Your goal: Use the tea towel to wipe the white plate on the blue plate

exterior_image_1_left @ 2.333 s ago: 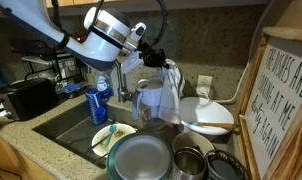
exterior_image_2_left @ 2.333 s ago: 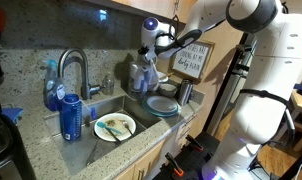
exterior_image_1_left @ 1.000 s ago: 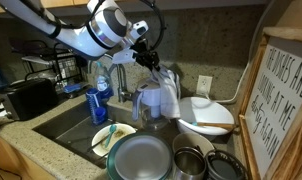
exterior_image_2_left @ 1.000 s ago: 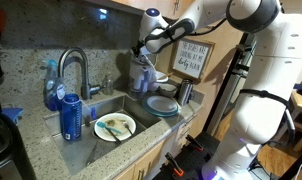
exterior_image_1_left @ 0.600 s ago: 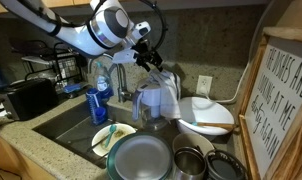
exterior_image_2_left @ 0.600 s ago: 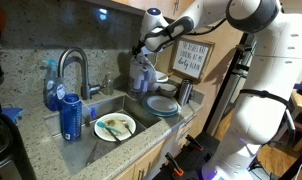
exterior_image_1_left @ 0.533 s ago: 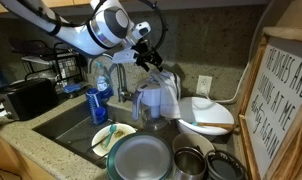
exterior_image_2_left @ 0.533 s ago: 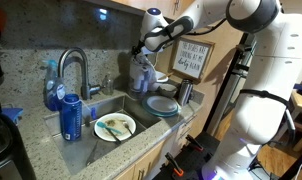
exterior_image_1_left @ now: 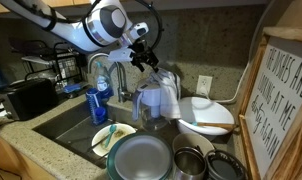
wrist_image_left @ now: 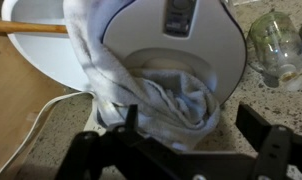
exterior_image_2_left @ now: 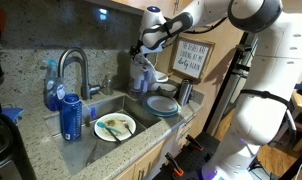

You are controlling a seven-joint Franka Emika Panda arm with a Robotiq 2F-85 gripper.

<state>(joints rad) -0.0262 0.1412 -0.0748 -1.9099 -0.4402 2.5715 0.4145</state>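
Observation:
The pale tea towel (wrist_image_left: 156, 95) hangs over a white jug (wrist_image_left: 181, 35); both exterior views show the towel (exterior_image_1_left: 167, 88) (exterior_image_2_left: 143, 72) bunched there, behind the sink. My gripper (wrist_image_left: 186, 140) hovers just above it, open, with nothing between the fingers (wrist_image_left: 253, 125). In both exterior views the gripper (exterior_image_1_left: 145, 60) (exterior_image_2_left: 141, 47) is a little above the towel's top. A white plate (exterior_image_1_left: 141, 158) lies on a blue plate (exterior_image_1_left: 113, 166) on the counter near the sink; in an exterior view this is the plate stack (exterior_image_2_left: 161, 103). No part of the towel touches it.
A second white plate (exterior_image_1_left: 109, 136) (exterior_image_2_left: 114, 127) with food scraps sits in the sink. A faucet (exterior_image_2_left: 73, 68), a blue soap bottle (exterior_image_1_left: 99, 100), a white bowl (exterior_image_1_left: 206, 115) holding a wooden spoon, metal cups (exterior_image_1_left: 189, 160) and a framed sign (exterior_image_1_left: 286, 100) crowd the counter.
The jaws have spread from nearly shut to wide and let go of the towel, which now rests on the jug. The gripper has moved slightly sideways.

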